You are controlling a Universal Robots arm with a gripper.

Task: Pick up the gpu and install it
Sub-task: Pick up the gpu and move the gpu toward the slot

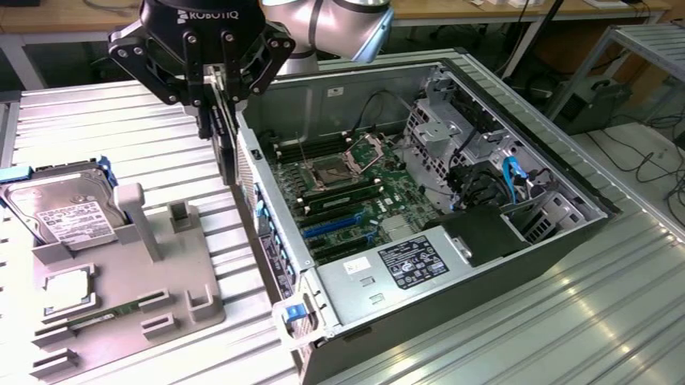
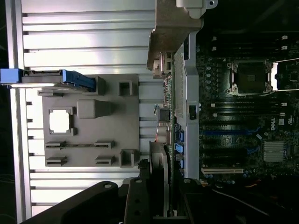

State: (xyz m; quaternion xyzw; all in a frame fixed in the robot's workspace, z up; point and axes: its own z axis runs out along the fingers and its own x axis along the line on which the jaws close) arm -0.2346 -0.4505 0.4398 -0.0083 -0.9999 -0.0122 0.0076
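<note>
My gripper [image 1: 218,98] hangs above the left wall of the open computer case [image 1: 557,241] and is shut on the gpu [image 1: 223,152]. The gpu is a thin black card held on edge, hanging down just outside the case wall in the exterior view. In the wrist view the gpu [image 2: 174,93] runs edge-on away from my gripper [image 2: 163,198], with its silver bracket [image 2: 170,28] at the far end. The card lies along the case wall beside the motherboard [image 2: 243,116]. Blue expansion slots [image 1: 334,226] lie on the motherboard [image 1: 354,180] inside the case.
A grey holder tray [image 1: 160,309] stands at the exterior view's left of the case. It carries a silver hard drive [image 1: 59,210] in a blue frame, a processor chip [image 1: 66,293] and a green memory stick [image 1: 107,313]. Cables and drive cages [image 1: 482,152] crowd the case's far side.
</note>
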